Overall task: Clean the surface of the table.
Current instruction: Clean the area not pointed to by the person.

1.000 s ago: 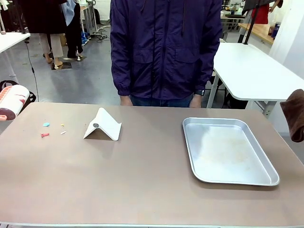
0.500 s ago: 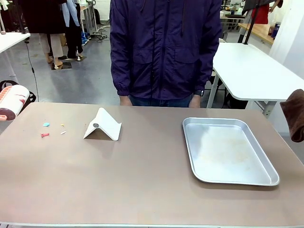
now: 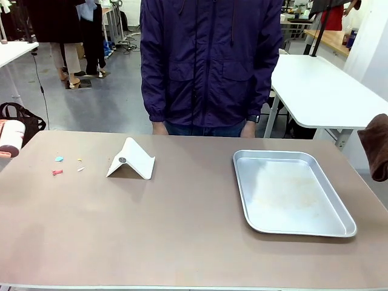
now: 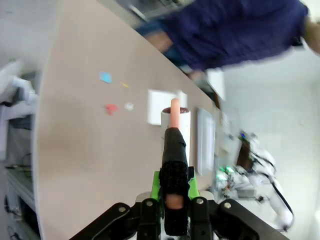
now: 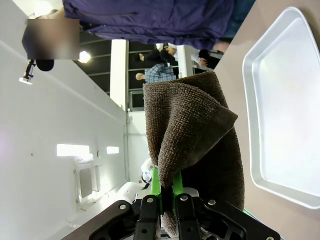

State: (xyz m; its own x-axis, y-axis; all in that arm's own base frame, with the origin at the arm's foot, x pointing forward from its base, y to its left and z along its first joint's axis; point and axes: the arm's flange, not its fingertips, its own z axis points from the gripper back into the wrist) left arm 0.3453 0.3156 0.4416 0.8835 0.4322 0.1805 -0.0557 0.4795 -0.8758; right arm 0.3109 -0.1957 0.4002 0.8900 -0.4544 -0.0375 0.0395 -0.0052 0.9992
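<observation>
Spanning most of the frame: table (image 3: 182, 236), the task surface. Tray (image 3: 273, 152) right of centre. Right gripper (image 5: 167, 192) clamped on brown cloth (image 5: 192, 145). Folded white card (image 3: 133, 160) upper left. Left gripper (image 4: 172, 200) clamped on roller (image 4: 184, 131). Scraps (image 3: 59, 159) far left. Suggest flat, overlapping passes, scraps first.

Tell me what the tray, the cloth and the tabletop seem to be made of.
Tray: metal, probably aluminium or steel; silver, dull sheen, rolled rim.
Cloth, clamped in the right gripper: brown terry-like fabric, maybe microfibre; nubby weave, soft folds.
Table: smooth matte taupe top, likely laminate; no grain or gloss, so uncertain.
</observation>
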